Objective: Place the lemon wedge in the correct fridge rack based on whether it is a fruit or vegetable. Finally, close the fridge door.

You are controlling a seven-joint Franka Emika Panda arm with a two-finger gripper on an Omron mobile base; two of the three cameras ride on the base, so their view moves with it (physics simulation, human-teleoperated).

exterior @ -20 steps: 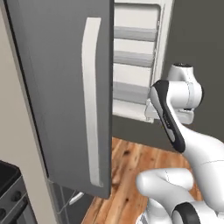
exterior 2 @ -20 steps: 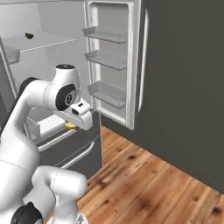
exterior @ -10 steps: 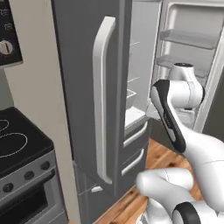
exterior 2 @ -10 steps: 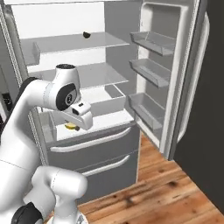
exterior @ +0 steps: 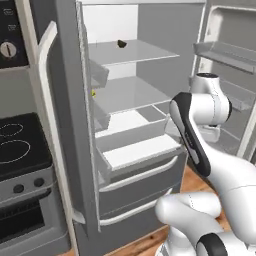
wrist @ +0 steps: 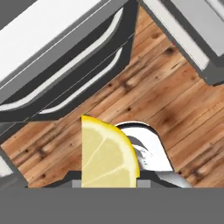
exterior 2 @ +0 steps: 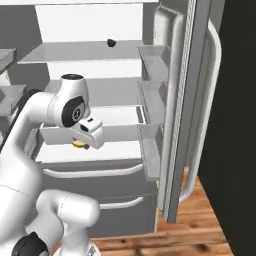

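Yellow lemon wedge (wrist: 107,155) sits clamped in the end effector (exterior 2: 86,143) before the open fridge's white drawer (exterior 2: 107,132).

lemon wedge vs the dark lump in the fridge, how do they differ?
The lemon wedge is bright yellow; the dark lump is brownish black. The wedge sits in the gripper, outside the fridge; the lump rests loose on the upper shelf. Both are small.
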